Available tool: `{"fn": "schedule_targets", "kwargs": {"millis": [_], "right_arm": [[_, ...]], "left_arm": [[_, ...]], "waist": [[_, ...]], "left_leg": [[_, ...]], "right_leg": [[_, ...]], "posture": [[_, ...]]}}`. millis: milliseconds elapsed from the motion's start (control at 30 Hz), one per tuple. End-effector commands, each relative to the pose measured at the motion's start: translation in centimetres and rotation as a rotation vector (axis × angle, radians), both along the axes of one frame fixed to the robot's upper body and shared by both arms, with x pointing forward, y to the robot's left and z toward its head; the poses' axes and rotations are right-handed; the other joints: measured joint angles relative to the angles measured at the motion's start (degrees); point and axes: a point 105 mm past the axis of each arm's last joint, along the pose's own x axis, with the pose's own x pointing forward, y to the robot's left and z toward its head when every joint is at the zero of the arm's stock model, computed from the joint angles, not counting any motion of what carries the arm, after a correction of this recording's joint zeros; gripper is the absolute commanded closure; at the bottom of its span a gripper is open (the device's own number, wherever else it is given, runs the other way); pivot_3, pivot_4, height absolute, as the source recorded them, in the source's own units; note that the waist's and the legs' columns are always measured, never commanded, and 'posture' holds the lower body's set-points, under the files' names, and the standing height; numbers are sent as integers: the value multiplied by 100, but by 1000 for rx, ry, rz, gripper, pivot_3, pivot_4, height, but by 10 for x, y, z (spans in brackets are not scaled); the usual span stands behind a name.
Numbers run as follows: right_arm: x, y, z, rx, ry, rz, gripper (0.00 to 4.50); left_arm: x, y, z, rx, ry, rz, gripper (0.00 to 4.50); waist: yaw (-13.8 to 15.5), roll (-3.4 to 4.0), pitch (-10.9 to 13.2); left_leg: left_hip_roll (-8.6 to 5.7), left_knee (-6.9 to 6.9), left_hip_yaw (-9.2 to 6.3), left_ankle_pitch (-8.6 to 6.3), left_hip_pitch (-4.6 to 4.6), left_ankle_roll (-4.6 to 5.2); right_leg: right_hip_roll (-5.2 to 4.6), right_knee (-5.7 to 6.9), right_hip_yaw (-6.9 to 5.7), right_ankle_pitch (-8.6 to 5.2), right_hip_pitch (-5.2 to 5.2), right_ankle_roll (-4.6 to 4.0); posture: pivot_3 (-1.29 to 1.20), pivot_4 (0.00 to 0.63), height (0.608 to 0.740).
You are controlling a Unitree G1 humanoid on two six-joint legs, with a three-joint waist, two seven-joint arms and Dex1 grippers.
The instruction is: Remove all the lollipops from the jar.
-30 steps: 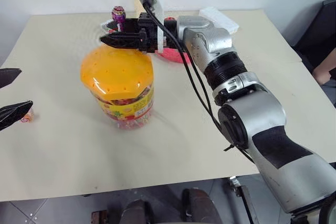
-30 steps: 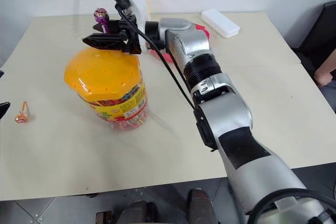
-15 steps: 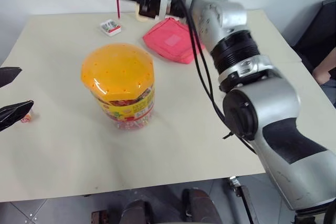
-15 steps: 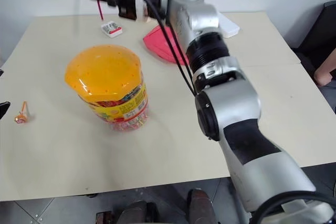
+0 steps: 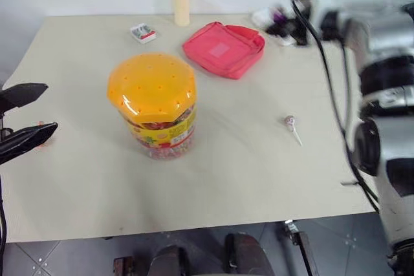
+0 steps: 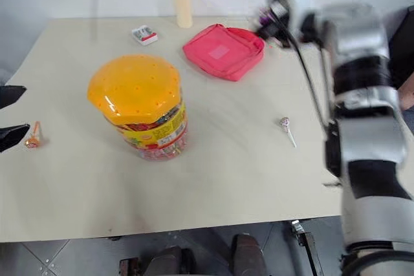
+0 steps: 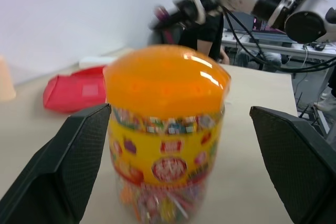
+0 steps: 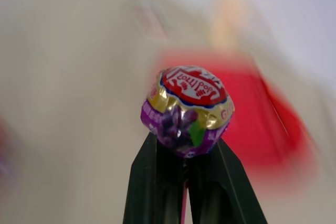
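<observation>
Purple lolly (image 8: pixel 187 111) is pinched just under its head by the shut right gripper (image 8: pixel 185 163) near the table's (image 5: pixel 84 179) far right corner, so it could get flung over the edge, while the left gripper (image 5: pixel 24 116) is held wide open and empty.

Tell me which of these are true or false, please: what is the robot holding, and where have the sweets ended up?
1. The right gripper is shut on the purple wrapped lollipop. True.
2. The big clear plastic jar with the orange domed lid lies on its side. False: it stands upright, lid on.
3. A silvery-purple lollipop on a white stick lies on the beige table. True.
4. The left gripper grips the jar. False: its fingers stand open, apart from the jar.
5. The pink fabric pouch sits on the jar's lid. False: it lies on the table behind the jar.
</observation>
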Motion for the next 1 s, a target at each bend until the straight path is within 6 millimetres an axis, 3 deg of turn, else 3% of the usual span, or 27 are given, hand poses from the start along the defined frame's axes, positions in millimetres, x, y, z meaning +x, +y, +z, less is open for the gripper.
{"fn": "schedule_targets", "kwargs": {"millis": [33, 167, 400, 500, 833, 1000], "right_arm": [[-23, -67, -46, -114, 155, -200, 4472], [-43, -106, -86, -117, 252, -322, 4472], [-60, -130, -119, -46, 307, -420, 4472], [-63, -131, -124, 1, 315, -428, 3710], [-80, -134, -125, 19, 300, -392, 201], [-85, -113, -91, 74, 198, -231, 45]], "left_arm": [[-2, -1, 4, 9, -29, -15, 0], [5, -2, 3, 12, -26, -22, 0], [13, -3, 0, 24, -19, -9, 0], [16, 0, -1, 15, 2, 27, 0], [27, 19, -9, -36, 124, 211, 0], [35, 28, -15, -40, 153, 325, 0]], "waist": [[64, 5, 3], [17, 36, 20], [-5, 44, 24], [21, 44, 24], [188, 44, 24], [207, 47, 26]], "left_leg": [[0, 1, -2, -2, 0, 3], [2, -5, 23, -1, 1, 2], [13, 6, 54, 4, 22, -7], [11, 9, 53, 4, 21, -6], [11, 28, 51, 2, 14, -3], [11, 30, 53, 2, 13, -3]], "right_leg": [[-3, 3, 0, 0, 0, 0], [-3, -55, -11, -2, -5, 1], [-1, -52, 5, -2, -2, 2], [-2, -51, 7, -2, -2, 2], [-2, -48, 8, -2, 2, 2], [-2, -49, 10, -2, 1, 2]], "posture": [[0, 150, 740], [0, 150, 740], [0, 150, 740], [0, 150, 740], [0, 150, 740], [0, 150, 740]]}}
